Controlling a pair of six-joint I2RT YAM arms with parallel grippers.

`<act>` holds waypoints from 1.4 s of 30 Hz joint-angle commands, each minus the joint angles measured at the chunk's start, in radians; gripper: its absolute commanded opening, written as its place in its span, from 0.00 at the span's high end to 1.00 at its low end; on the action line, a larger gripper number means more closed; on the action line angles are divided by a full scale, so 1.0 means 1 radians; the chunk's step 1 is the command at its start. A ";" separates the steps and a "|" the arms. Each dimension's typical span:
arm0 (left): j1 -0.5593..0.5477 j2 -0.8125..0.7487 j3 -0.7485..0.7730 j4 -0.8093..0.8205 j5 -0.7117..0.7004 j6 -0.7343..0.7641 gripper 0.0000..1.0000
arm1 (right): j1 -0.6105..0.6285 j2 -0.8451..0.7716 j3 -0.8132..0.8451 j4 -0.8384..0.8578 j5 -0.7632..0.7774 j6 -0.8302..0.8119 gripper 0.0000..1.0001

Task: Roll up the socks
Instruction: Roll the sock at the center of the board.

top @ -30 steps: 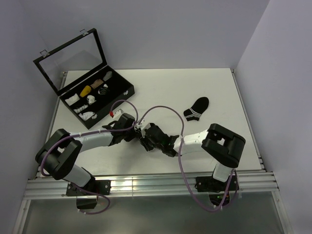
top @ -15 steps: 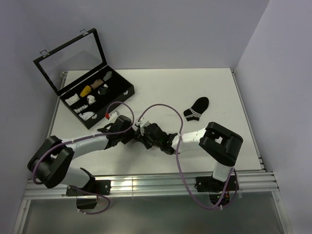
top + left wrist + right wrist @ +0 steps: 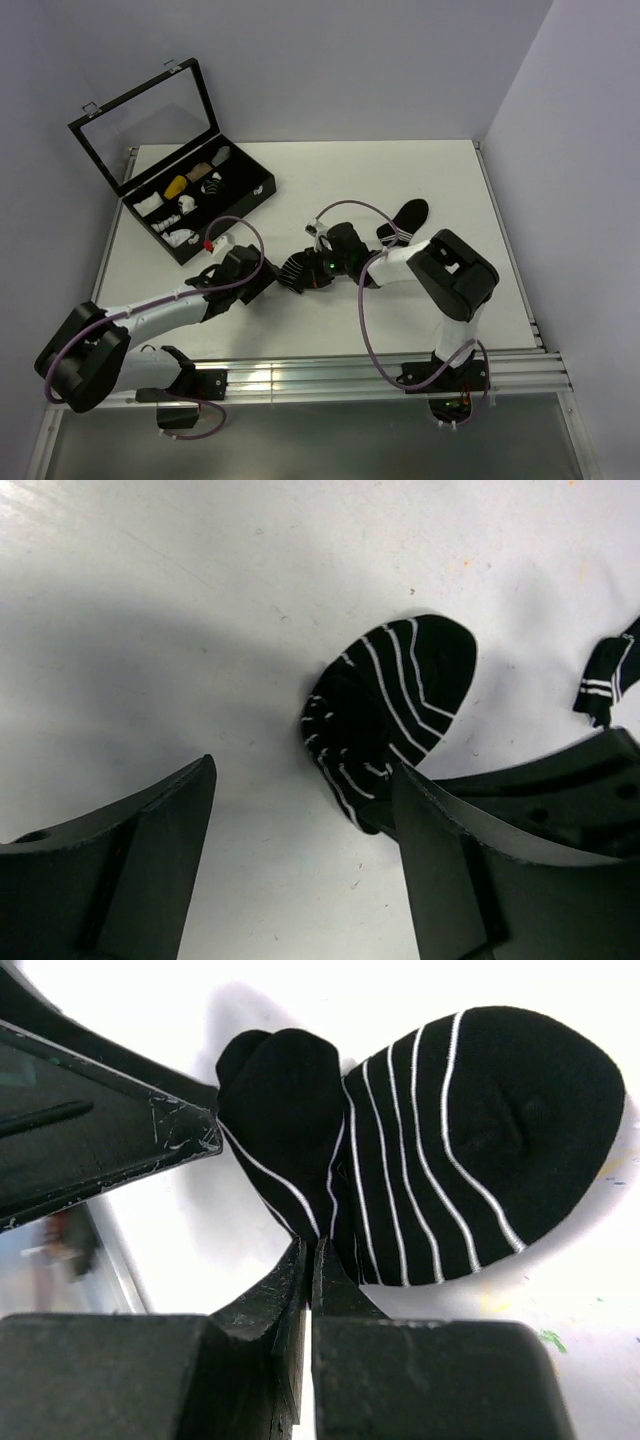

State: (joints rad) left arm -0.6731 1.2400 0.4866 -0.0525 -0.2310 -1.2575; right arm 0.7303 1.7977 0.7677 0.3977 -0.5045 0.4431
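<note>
One black sock with thin white stripes (image 3: 470, 1130) lies partly rolled on the white table, also seen in the left wrist view (image 3: 400, 695) and from above (image 3: 295, 270). My right gripper (image 3: 311, 1250) is shut, its tips pinching the sock's folded edge. My left gripper (image 3: 305, 770) stands open just short of the sock, one finger (image 3: 130, 860) on each side of bare table, nothing between them. From above, the left gripper (image 3: 262, 285) sits just left of the sock. The second black sock (image 3: 403, 222) lies flat farther right, its cuff showing in the left wrist view (image 3: 605, 675).
A black compartment box (image 3: 262, 190) with its glass lid (image 3: 145, 115) up stands at the back left, holding small white, yellow and tan bundles. Both arms' cables loop over the table's middle. The table's raised rim (image 3: 505, 240) runs along the right.
The left gripper has let go of the sock, opened and drawn back left. The right gripper has shut on the sock and turned almost in place.
</note>
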 commanded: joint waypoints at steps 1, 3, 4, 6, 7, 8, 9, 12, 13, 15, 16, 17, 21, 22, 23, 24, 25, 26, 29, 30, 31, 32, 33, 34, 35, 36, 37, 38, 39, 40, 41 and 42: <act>-0.005 0.015 0.000 0.089 0.018 0.012 0.25 | -0.047 0.064 -0.008 0.071 -0.205 0.144 1.00; -0.005 0.030 0.004 0.101 0.033 0.023 0.26 | -0.068 0.086 -0.010 0.092 -0.230 0.193 1.00; -0.005 0.044 0.006 0.115 0.038 0.026 0.27 | -0.087 0.097 -0.018 0.124 -0.258 0.207 1.00; -0.006 0.058 0.007 0.121 0.042 0.027 0.28 | -0.104 0.129 -0.015 0.128 -0.270 0.236 1.00; -0.006 0.070 0.009 0.135 0.050 0.029 0.28 | -0.111 0.141 -0.011 0.139 -0.281 0.244 1.00; -0.006 0.078 0.010 0.137 0.051 0.030 0.29 | -0.124 0.163 -0.013 0.151 -0.301 0.256 1.00; -0.006 0.084 0.017 0.140 0.055 0.032 0.29 | -0.130 0.173 -0.018 0.170 -0.307 0.290 1.00; -0.006 0.114 0.029 0.148 0.062 0.040 0.30 | -0.155 0.207 -0.012 0.187 -0.331 0.304 1.00; -0.006 0.119 0.030 0.151 0.062 0.041 0.30 | -0.157 0.213 0.002 0.152 -0.328 0.298 1.00; -0.005 0.131 0.036 0.161 0.065 0.046 0.31 | -0.161 0.219 0.016 0.119 -0.319 0.281 1.00; -0.005 0.134 0.037 0.164 0.067 0.050 0.32 | -0.163 0.224 0.022 0.110 -0.319 0.284 1.00; -0.006 0.139 0.040 0.167 0.068 0.050 0.32 | -0.166 0.227 0.024 0.112 -0.322 0.290 1.00; -0.006 0.160 0.049 0.171 0.064 0.055 0.33 | -0.183 0.252 0.042 0.087 -0.332 0.298 1.00; -0.006 0.165 0.050 0.171 0.065 0.058 0.33 | -0.184 0.261 0.050 0.076 -0.335 0.298 1.00; -0.006 0.167 0.052 0.171 0.065 0.059 0.33 | -0.186 0.265 0.053 0.069 -0.336 0.296 1.00; -0.006 0.173 0.055 0.169 0.064 0.059 0.33 | -0.189 0.270 0.058 0.061 -0.338 0.295 1.00; -0.006 0.176 0.053 0.172 0.062 0.058 0.33 | -0.192 0.276 0.065 0.046 -0.335 0.293 1.00; -0.006 0.177 0.053 0.172 0.061 0.058 0.33 | -0.193 0.281 0.067 0.044 -0.335 0.301 1.00; -0.006 0.190 0.058 0.172 0.058 0.058 0.34 | -0.204 0.292 0.070 0.040 -0.341 0.305 1.00; -0.006 0.199 0.060 0.172 0.058 0.059 0.34 | -0.206 0.296 0.071 0.030 -0.339 0.307 1.00; -0.006 0.203 0.061 0.174 0.058 0.061 0.34 | -0.210 0.296 0.073 0.027 -0.336 0.306 1.00; -0.006 0.213 0.063 0.175 0.058 0.063 0.35 | -0.212 0.298 0.074 0.026 -0.338 0.309 1.00; -0.006 0.217 0.064 0.174 0.058 0.063 0.36 | -0.213 0.301 0.076 0.021 -0.338 0.310 1.00; -0.006 0.222 0.064 0.178 0.059 0.063 0.36 | -0.216 0.302 0.079 0.018 -0.338 0.310 1.00; -0.006 0.228 0.066 0.180 0.061 0.063 0.37 | -0.216 0.302 0.079 0.017 -0.336 0.309 1.00; -0.006 0.239 0.067 0.180 0.061 0.061 0.37 | -0.218 0.302 0.085 0.012 -0.333 0.304 1.00; -0.006 0.243 0.069 0.178 0.062 0.063 0.39 | -0.218 0.299 0.085 -0.003 -0.328 0.299 1.00; -0.006 0.251 0.073 0.174 0.061 0.063 0.40 | -0.216 0.296 0.088 -0.011 -0.313 0.290 1.00; -0.006 0.259 0.076 0.171 0.061 0.063 0.41 | -0.218 0.295 0.091 -0.023 -0.309 0.280 1.00; -0.006 0.263 0.078 0.166 0.059 0.061 0.45 | -0.218 0.287 0.094 -0.037 -0.305 0.272 1.00; -0.006 0.268 0.079 0.161 0.058 0.061 0.46 | -0.218 0.282 0.096 -0.043 -0.301 0.260 1.00; -0.006 0.276 0.081 0.157 0.055 0.061 0.49 | -0.218 0.272 0.100 -0.066 -0.286 0.250 1.00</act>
State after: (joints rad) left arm -0.6750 1.4811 0.5587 0.1593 -0.1730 -1.2160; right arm 0.5266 2.0529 0.8665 0.4694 -0.9432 0.7826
